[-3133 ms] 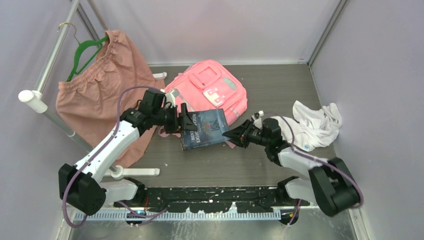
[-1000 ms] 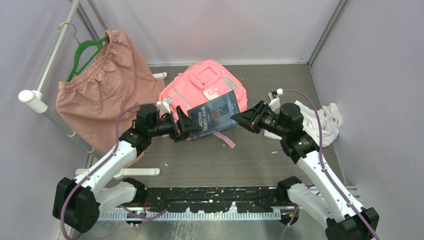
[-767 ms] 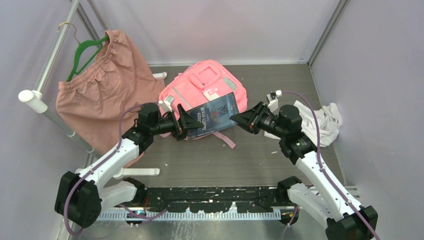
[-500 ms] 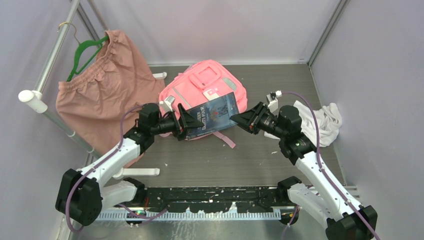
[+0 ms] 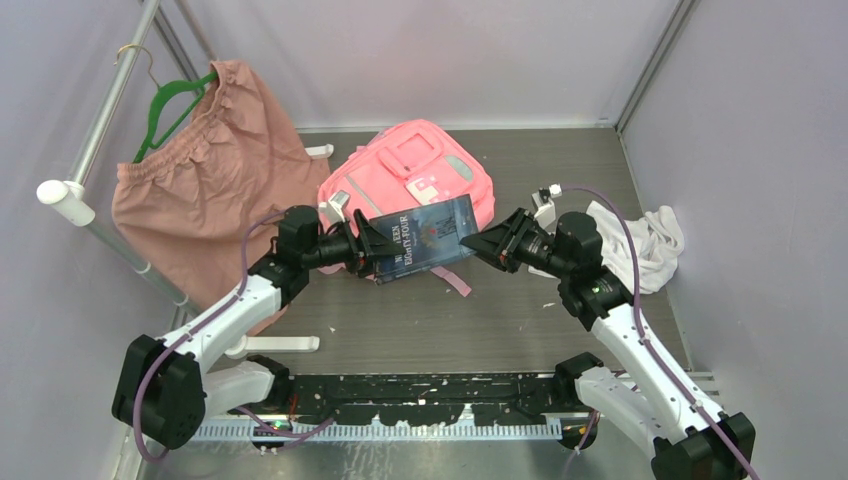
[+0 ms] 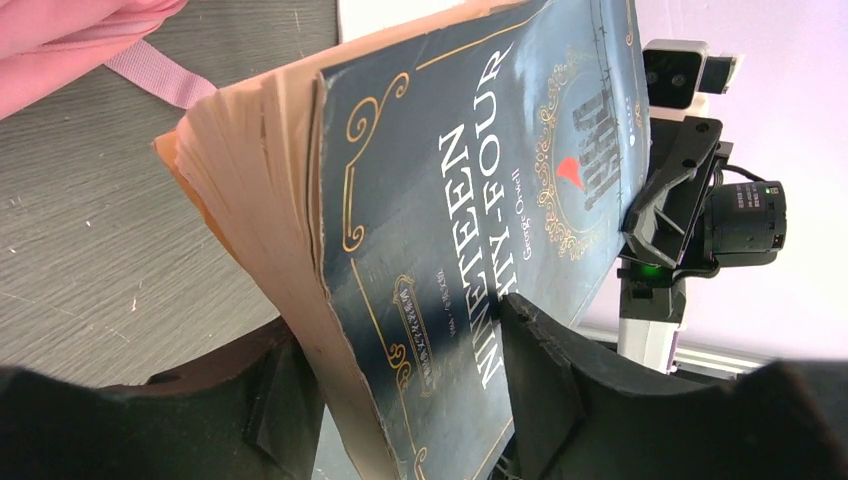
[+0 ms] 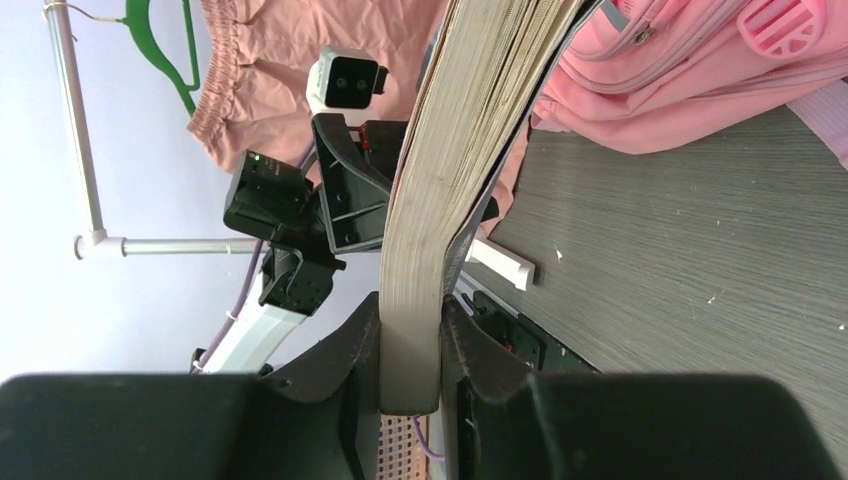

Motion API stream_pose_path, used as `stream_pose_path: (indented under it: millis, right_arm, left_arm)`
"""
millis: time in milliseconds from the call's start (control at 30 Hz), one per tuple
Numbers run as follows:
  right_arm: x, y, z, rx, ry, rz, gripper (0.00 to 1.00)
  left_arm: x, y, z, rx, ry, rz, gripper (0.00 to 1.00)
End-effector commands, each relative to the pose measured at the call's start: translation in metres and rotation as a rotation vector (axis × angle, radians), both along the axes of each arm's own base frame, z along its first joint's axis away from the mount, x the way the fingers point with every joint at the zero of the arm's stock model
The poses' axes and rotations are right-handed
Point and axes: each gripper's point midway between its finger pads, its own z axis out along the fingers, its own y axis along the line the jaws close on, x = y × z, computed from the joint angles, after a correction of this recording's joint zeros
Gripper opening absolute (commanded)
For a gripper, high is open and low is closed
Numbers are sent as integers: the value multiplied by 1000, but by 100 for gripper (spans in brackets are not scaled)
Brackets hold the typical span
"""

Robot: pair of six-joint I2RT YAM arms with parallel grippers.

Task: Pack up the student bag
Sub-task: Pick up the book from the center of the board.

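Right gripper (image 5: 472, 243) pinches book (image 5: 425, 235), left gripper (image 5: 378, 250) straddles it — clamp unclear — mistimed release could drop book short of student bag (image 5: 400, 165).

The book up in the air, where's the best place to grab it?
Pinch the book at its page edge, across both covers, coming from the side, as the right hand does. It is thin that way; its face looks too wide.
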Motion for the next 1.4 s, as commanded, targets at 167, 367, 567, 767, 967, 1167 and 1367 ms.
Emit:
stream_pose_path:
  millis: [167,367,567,767,967,1167,1367]
  right_arm:
    - [-22,9,45,86,-144,122,1]
    - [-24,12,40,99,-128,134,1]
    - [-27,11,29,97,-110,139,1]
    - [-39,11,1,23,-60,200,1]
    - [-37,9,-15,-11,-52,181,10]
    - [-27,10,-22,-10,-87,166,82]
    - [-22,17,-11,119,-139,207,92]
  left_arm:
    - [3,-7,28,-64,-112,-34,76]
    - [2,-6,32,-68,-119,-32,81]
    - [4,-5,38,-83,-131,-10,69]
    - [5,-4,40,-77,-135,-2,22]
    - [7,-7,52,-114,-149,-11,0]
    - [-1,-4,87,-154,-221,-92,0]
    - [-18,-4,126,-174,-288,-205,0]
